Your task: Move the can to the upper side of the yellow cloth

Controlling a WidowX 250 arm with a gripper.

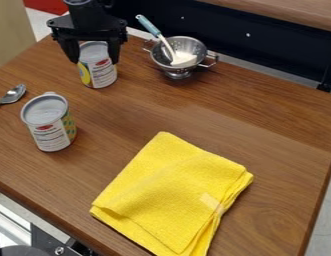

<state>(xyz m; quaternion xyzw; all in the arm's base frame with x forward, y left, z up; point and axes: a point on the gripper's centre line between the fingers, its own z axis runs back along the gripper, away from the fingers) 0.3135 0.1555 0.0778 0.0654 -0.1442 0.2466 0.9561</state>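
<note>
I have the gripper (95,60) at the can (101,74) in the upper left of the camera view, next to the colander (179,55). Its fingers stand at either side of the can's upper part; I cannot tell whether they pinch it or merely flank it.

As I judge it, the step in hand is securing this can for the trip to the yellow cloth (169,192). I'd make sure of an even squeeze on both sides, then lift straight up and watch that the base comes away with the top. A small rise should show me any slip before I commit to the carry. From there I'd take it toward the lower right of the view, between the colander and the other can (53,131), and aim for the cloth's upper edge. I'd lower it level and let go only once the base sits flat, since a corner on a fold could tip it.

The can is upright, its long axis vertical and its grey lid up. The printed white part of its label faces my camera, with a yellow patch round toward the left.
</note>
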